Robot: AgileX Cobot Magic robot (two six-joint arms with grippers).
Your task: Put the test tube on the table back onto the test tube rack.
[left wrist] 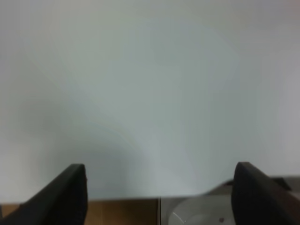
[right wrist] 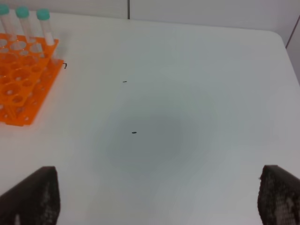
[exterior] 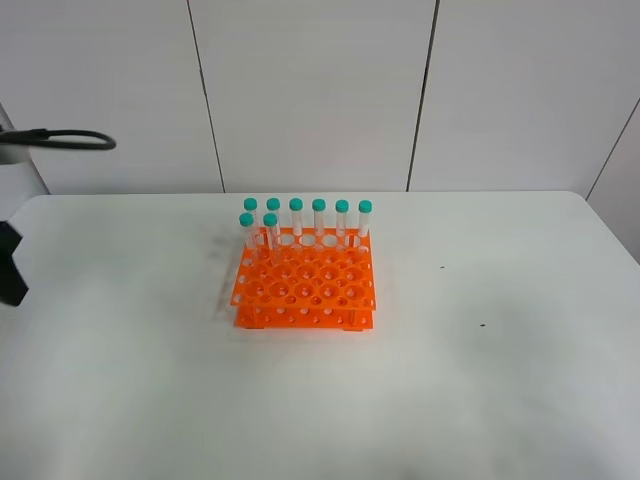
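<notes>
The orange test tube rack (exterior: 305,290) stands in the middle of the white table (exterior: 480,380). Several clear test tubes with teal caps (exterior: 318,222) stand upright along its far rows. No test tube lying on the table shows in any view. The right wrist view catches the rack's corner (right wrist: 21,89) with three capped tubes (right wrist: 44,26), well away from my right gripper (right wrist: 159,171), which is open over bare tabletop. My left gripper (left wrist: 159,168) is open with nothing between its fingers, facing plain white surface close to a table edge.
A dark part of the left arm (exterior: 10,265) sits at the table's left edge, with a black cable loop (exterior: 60,138) above it. Small dark specks (exterior: 482,324) mark the tabletop right of the rack. White wall panels stand behind the table.
</notes>
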